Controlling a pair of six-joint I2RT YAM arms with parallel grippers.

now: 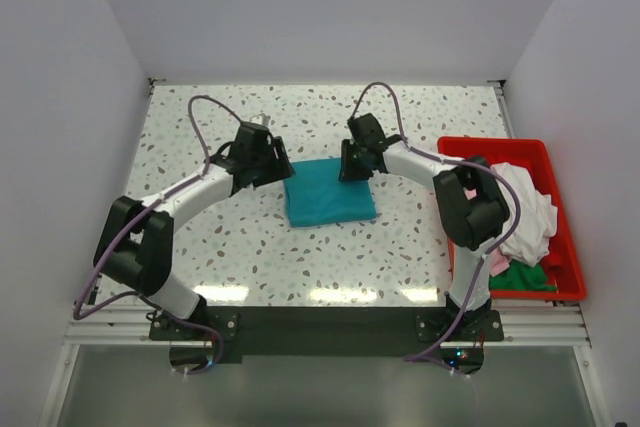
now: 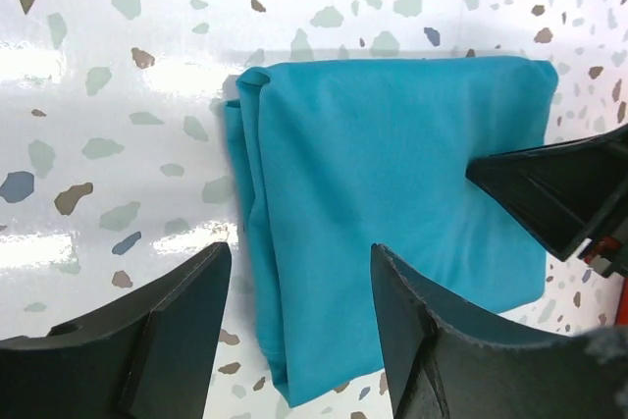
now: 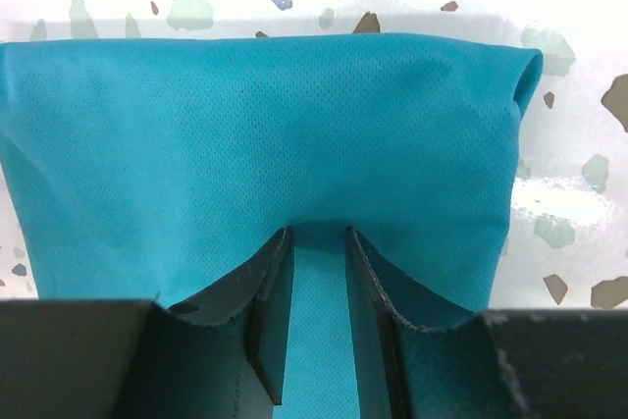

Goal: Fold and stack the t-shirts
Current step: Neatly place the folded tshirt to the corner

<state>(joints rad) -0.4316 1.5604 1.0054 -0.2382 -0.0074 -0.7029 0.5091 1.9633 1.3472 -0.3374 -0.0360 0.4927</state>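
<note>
A folded teal t-shirt lies flat in the middle of the speckled table. My left gripper hovers at its left edge, open, with the shirt's edge showing below the gap and nothing between the fingers. My right gripper is at the shirt's far right part. Its fingertips rest on the teal cloth and stand a narrow gap apart, with smooth cloth showing between them. One right finger shows in the left wrist view. White, green and pink t-shirts lie heaped in a bin.
The red plastic bin holding the heap stands at the table's right edge, beside my right arm's elbow. White walls close the table on the left, back and right.
</note>
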